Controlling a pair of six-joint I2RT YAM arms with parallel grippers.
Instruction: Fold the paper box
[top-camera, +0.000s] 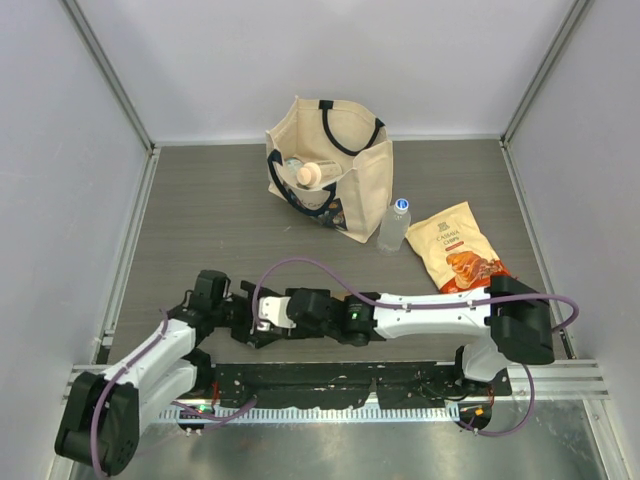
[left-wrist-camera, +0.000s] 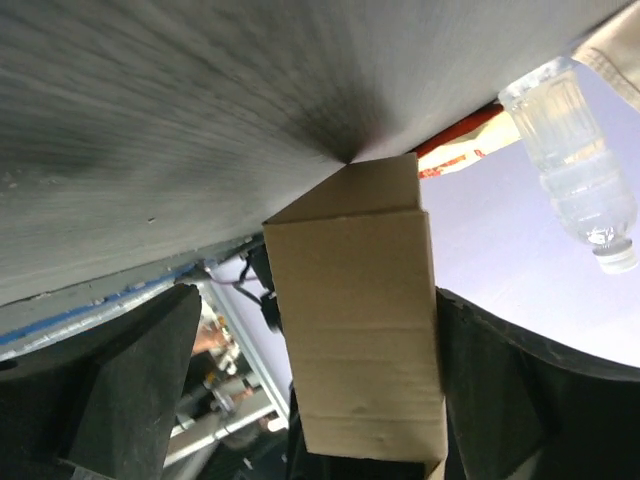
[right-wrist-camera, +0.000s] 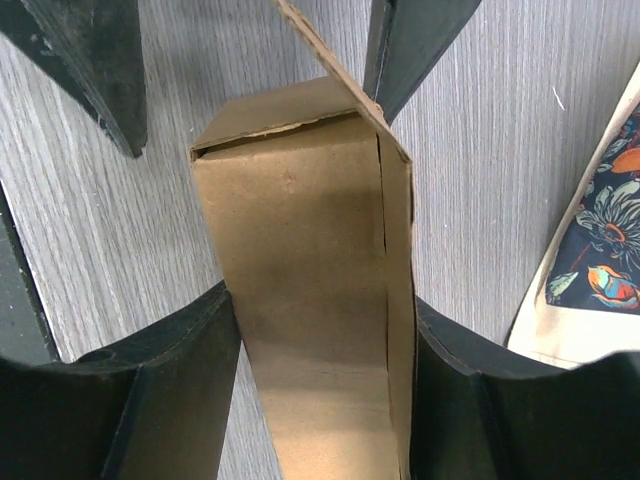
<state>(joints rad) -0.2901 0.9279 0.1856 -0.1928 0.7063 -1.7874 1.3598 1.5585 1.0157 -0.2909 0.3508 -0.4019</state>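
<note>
1. Nearest the arm bases, left of centre on the grey table (top-camera: 200, 220), the two grippers meet head-on with the box (right-wrist-camera: 310, 300) between them.
2. The box is plain brown card, folded up into a narrow squared tube. In the right wrist view one end flap stands loose, slanting away from the top edge.
3. The right gripper (right-wrist-camera: 320, 305) is closed to the width of the box. Its two black fingers (right-wrist-camera: 180, 400) press against opposite long sides and hold it.
4. The left gripper (left-wrist-camera: 318, 300) is spread wider than the box and straddles its other end. One finger (left-wrist-camera: 530, 400) lies against a side of the box, and the other (left-wrist-camera: 130, 400) stands clear with a gap showing, so it has no clamp on it.
5. In the left wrist view the far corner of the box seems to meet the table top.
6. Farther back, right of centre, a clear water bottle (top-camera: 394, 224) stands upright.
7. Just right of it an orange-and-cream snack pouch (top-camera: 458, 250) lies flat.
8. Farthest back, a cream tote bag (top-camera: 330, 165) with dark handles stands open just left of the bottle.
</note>
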